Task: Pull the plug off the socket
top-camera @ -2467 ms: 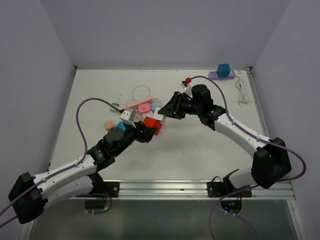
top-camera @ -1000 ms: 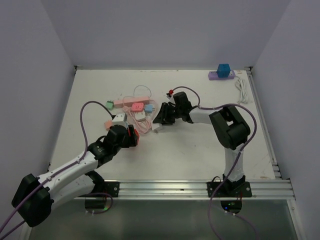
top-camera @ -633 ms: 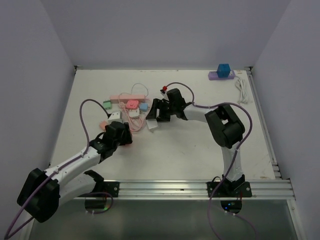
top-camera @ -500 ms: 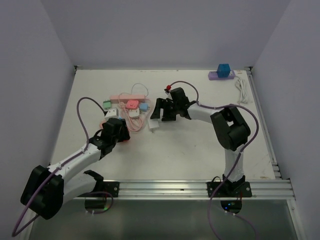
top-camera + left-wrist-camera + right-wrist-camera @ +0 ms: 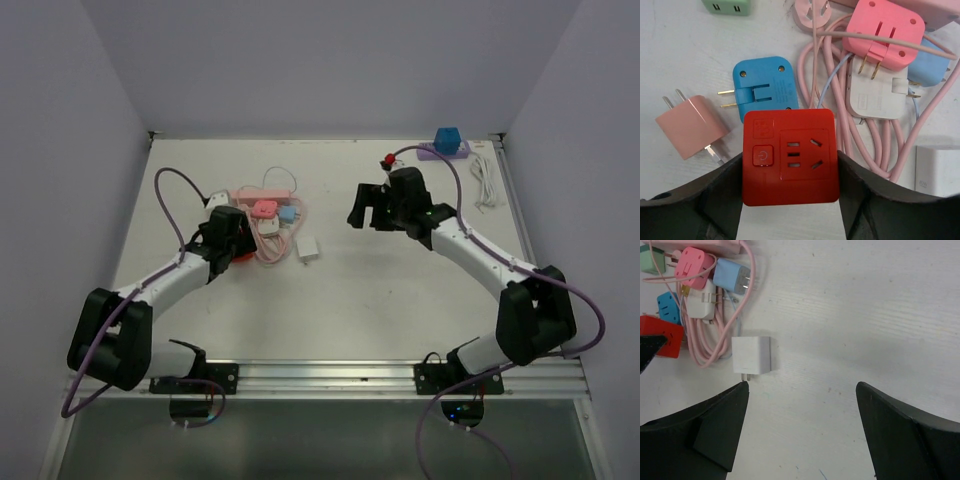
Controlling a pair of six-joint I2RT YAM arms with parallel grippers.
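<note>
— Firstly, the left tool (image 5: 789, 159): what is its condition?
— It is closed on the red socket (image 5: 789, 145), with one finger (image 5: 715, 192) pressed against each side face. The socket's front, with its pin holes and square button, faces the wrist camera, and nothing is plugged into it. I cannot tell whether its underside touches the bench (image 5: 380, 290).
— And the plug?
— The white plug (image 5: 751, 355) lies flat on the bench with its two prongs bare. It is near the socket but not touching it, just beside a bundle of pink cable (image 5: 699, 347).
— The right tool?
— The right tool (image 5: 801, 390) is spread wide and holds nothing. It hangs over bare bench, and the white plug lies just off its left finger (image 5: 715, 425) in the wrist view.
— Other items noted?
— A blue adapter (image 5: 765, 87) lies just beside the socket, with a pale pink plug (image 5: 690, 127) near it. A white adapter (image 5: 880, 95) lies partly under a pink adapter (image 5: 885, 32), both among the cable loops. At the far right corner, a purple power strip (image 5: 455, 152) carries a blue cube (image 5: 447, 138). A coiled white cord (image 5: 485, 182) lies beside the strip.
</note>
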